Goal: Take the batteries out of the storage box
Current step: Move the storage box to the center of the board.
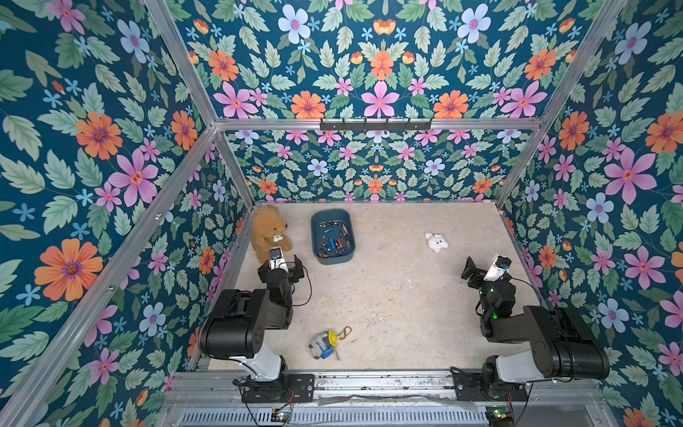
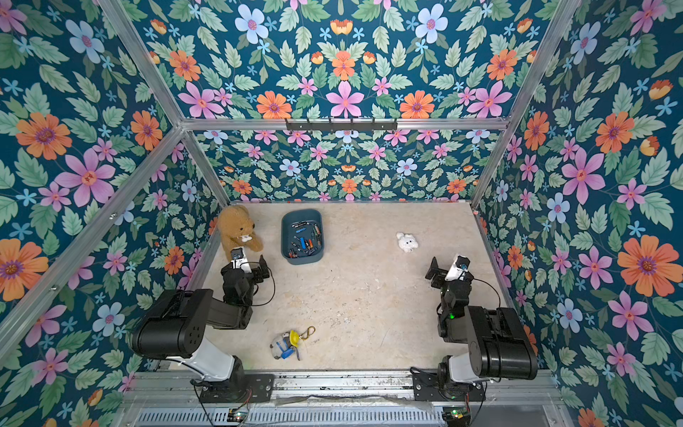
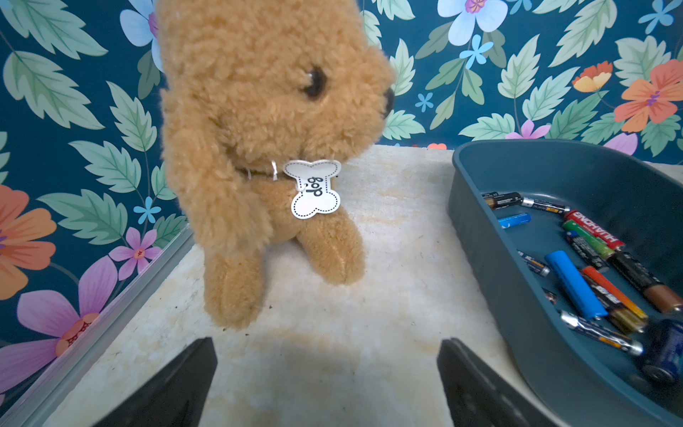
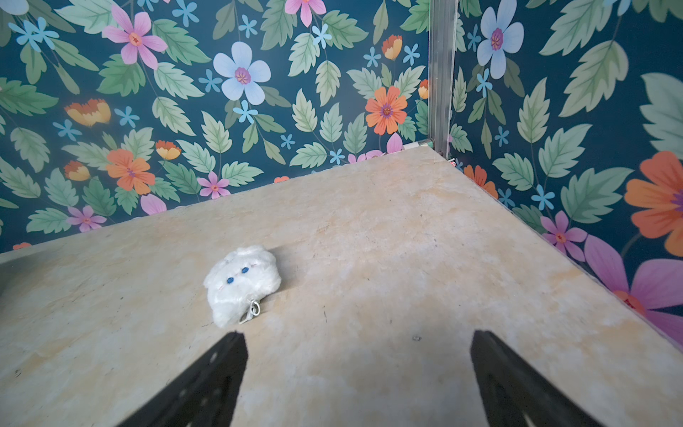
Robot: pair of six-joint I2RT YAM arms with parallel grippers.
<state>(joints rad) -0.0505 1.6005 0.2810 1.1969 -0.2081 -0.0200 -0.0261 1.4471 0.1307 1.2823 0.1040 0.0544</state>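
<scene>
Firstly, the left gripper (image 3: 327, 342): its two black jaws stand wide apart with nothing between them, poised over the bare table (image 3: 388, 240) and facing a brown teddy bear (image 3: 258, 111). The right gripper (image 4: 358, 334) is likewise spread and empty, aimed at a small white plush toy (image 4: 242, 281) that lies on the table a little beyond it. Both arms sit folded near the front edge, one at each side. The storage box (image 1: 334, 261), a dark teal tray with rounded corners, rests toward the back of the table, left of centre, just beside the teddy bear and ahead of the left gripper, off to its right. The batteries (image 1: 334, 240) lie loose inside it, scattered over its floor; the left wrist view shows black-and-copper, blue, red, green and orange ones among them. A small figure keychain (image 1: 325, 344) with a yellow hat lies near the front edge, between the two arm bases.
</scene>
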